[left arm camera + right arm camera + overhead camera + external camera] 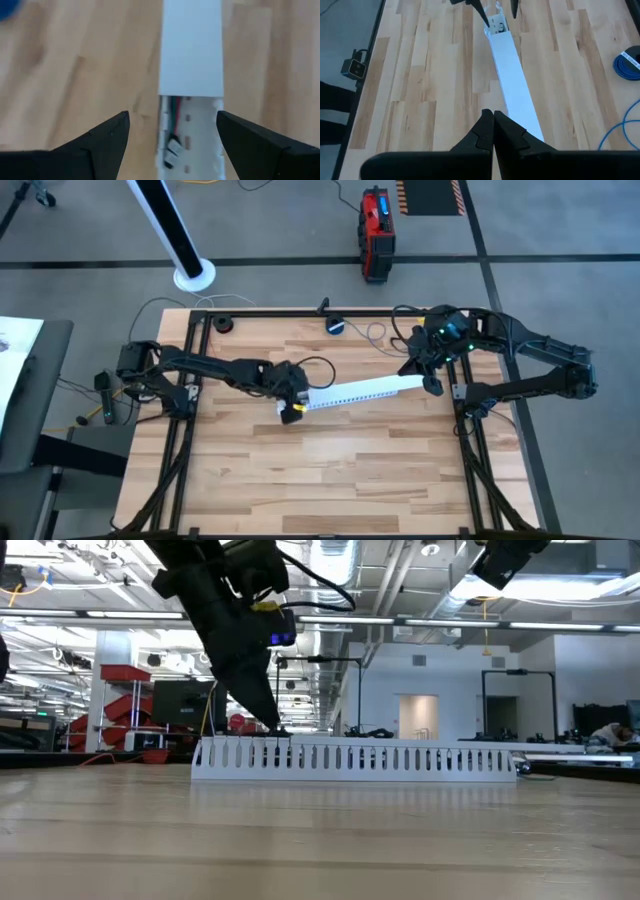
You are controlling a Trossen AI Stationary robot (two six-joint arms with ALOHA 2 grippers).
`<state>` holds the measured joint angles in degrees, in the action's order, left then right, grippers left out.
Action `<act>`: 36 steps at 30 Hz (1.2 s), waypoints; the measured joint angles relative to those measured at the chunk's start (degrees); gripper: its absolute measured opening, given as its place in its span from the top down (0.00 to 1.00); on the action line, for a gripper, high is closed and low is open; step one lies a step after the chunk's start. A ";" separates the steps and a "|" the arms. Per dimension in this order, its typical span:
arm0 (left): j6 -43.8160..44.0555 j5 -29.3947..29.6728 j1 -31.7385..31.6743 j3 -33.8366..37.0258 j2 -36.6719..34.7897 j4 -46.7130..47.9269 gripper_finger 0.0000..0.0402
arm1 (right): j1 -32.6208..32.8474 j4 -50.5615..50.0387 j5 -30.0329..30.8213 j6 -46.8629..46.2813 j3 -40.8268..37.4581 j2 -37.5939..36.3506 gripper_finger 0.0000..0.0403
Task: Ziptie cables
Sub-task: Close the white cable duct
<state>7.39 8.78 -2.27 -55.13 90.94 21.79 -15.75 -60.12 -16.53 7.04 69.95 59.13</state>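
A long white perforated channel (360,392) lies flat across the middle of the table, with a plain white lid (191,47) over most of its length. At its uncovered left end, thin red, green and dark cables (171,117) with a small connector lie inside. My left gripper (173,115) is open at that end, one finger on each side of the channel, its tips down at the channel's top edge (278,728). My right gripper (493,117) is shut and empty. It hangs well above the channel's right end (434,387). My left gripper points down over the channel's uncovered left end (190,150), with its fingers across the channel. I cannot tell whether a fingertip (280,730) touches the channel's top edge. My right gripper touches nothing.
A round blue-black device (336,326) with a pale cord lies at the table's far edge. It shows as a blue coil (627,62) in the right wrist view. A small black object (222,323) sits at the far left corner. Bare wood lies on the near side of the channel.
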 joint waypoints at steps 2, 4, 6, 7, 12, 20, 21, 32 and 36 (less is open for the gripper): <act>0.11 -3.77 -0.64 0.00 0.00 -0.10 0.27 | 0.00 -0.01 0.01 -0.21 0.00 0.00 0.99; 0.03 -4.52 -0.82 0.00 0.00 0.17 0.27 | 0.00 0.08 0.03 -0.17 0.00 0.00 0.99; 0.02 -4.65 -1.09 0.00 0.00 0.32 0.27 | 0.00 0.68 0.04 -0.17 0.00 0.00 0.99; -0.09 -4.54 -1.16 0.00 0.02 0.21 0.27 | 0.00 0.91 0.04 -0.17 0.02 0.00 0.99; 0.10 -4.77 -1.08 0.00 0.79 -0.95 0.27 | -0.02 1.01 0.05 -0.15 0.02 0.00 0.99; 0.86 -5.85 0.01 -0.04 0.67 -1.41 0.27 | -0.02 1.03 0.10 0.31 0.02 0.00 0.99; 0.82 -5.81 0.19 -0.04 0.80 -1.39 0.27 | -0.02 1.01 0.11 0.33 0.02 0.00 0.99; 2.30 -1.44 1.30 3.30 1.09 -3.93 0.27 | -0.02 1.02 0.13 0.48 0.02 -0.02 0.99; 4.24 -2.22 1.78 4.31 1.09 -5.13 0.27 | -0.02 1.03 0.15 0.66 0.02 0.00 0.99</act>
<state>11.62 6.56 -0.49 -50.83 92.03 16.66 -15.77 -59.08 -16.38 7.70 69.97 59.13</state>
